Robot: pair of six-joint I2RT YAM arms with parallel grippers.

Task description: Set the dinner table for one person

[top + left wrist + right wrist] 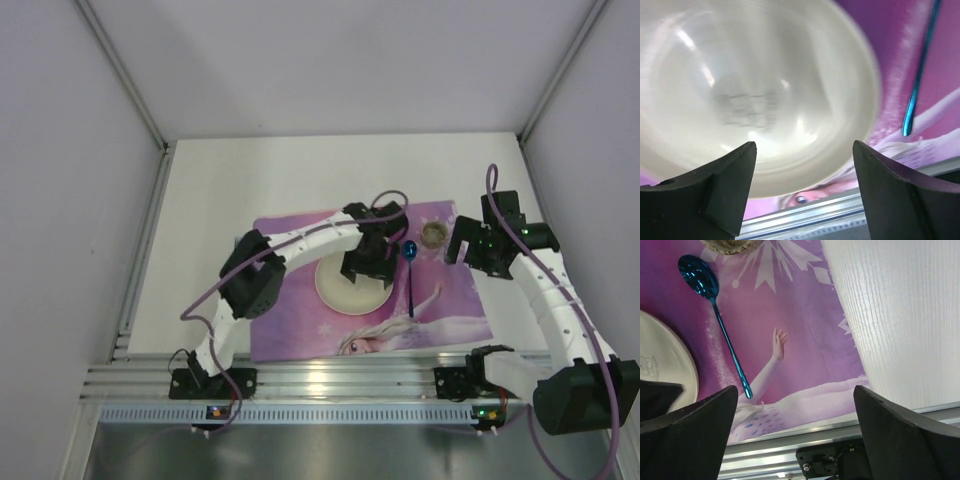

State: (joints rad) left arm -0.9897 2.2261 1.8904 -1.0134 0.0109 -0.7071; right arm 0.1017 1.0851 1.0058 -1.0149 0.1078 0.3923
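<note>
A placemat (455, 300) is laid at the near edge of the table (230, 190). On it are set a plate (333, 292), a spoon (410, 272) just right of the plate, and a cup (434, 234) by the mat's far edge. The left gripper (805, 150) is held spread above the plate, gripping nothing. The right gripper (795, 392) is spread wide over the mat's right edge.

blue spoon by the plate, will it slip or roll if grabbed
The spoon looks glossy like metal, so it is probably stiff and slippery. Its thin handle lies flat on the placemat, so pinching it may be fiddly. The rounded bowl might rock, not roll.
</note>
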